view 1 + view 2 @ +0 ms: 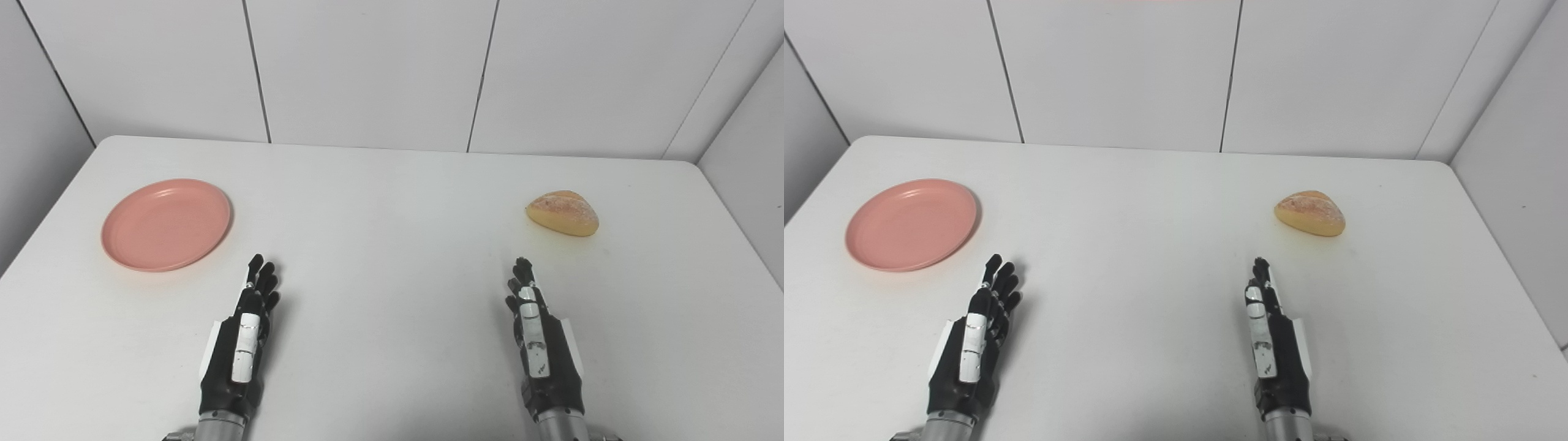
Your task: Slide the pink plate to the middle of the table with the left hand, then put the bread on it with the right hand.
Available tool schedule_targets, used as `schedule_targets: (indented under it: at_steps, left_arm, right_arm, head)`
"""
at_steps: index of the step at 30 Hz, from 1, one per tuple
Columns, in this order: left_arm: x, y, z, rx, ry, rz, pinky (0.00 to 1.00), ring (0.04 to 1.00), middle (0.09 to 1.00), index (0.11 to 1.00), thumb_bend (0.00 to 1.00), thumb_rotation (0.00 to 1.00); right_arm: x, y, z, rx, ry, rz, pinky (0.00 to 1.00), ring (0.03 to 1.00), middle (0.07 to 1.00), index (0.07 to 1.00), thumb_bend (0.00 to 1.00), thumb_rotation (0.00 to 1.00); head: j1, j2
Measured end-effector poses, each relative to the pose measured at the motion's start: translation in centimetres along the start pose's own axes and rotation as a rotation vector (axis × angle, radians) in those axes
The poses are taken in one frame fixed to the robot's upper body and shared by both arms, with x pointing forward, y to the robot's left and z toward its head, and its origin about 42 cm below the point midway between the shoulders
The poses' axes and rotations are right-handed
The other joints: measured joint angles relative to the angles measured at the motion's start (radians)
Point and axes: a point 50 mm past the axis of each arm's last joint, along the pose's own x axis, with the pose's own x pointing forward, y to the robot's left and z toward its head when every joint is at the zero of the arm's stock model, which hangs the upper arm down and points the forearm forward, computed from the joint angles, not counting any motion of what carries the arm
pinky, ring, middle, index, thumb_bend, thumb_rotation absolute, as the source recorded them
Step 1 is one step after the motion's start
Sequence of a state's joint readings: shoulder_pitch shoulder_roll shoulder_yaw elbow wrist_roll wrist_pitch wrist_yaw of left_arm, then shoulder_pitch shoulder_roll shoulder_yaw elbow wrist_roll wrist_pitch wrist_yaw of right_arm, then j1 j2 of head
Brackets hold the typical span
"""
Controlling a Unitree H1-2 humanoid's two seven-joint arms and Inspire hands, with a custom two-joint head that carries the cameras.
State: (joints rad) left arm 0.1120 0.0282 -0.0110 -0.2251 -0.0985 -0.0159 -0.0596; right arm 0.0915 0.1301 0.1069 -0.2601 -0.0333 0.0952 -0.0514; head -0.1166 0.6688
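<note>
A pink plate lies flat on the left part of the white table, with nothing on it. A golden bread roll rests on the right part of the table. My left hand is near the front edge, below and to the right of the plate, fingers stretched out and holding nothing. My right hand is at the same depth, below and a little left of the bread, also stretched out and holding nothing. Neither hand touches its object.
White wall panels close off the table at the back and on both sides. The table's rounded far corners show at the left and right. Bare white tabletop lies between the plate and the bread.
</note>
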Motion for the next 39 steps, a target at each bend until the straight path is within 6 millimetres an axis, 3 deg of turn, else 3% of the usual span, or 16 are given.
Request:
schedule_targets:
  at_steps: [39]
  left_arm:
    - [0.03, -0.10, -0.01, 0.001, 0.002, -0.003, 1.00, 1.000, 1.000, 1.000, 0.74, 0.99]
  right_arm:
    - [0.00, -0.07, -0.12, 0.011, -0.025, 0.003, 1.00, 0.996, 0.987, 0.971, 0.74, 1.00]
  head:
    - [-0.002, -0.003]
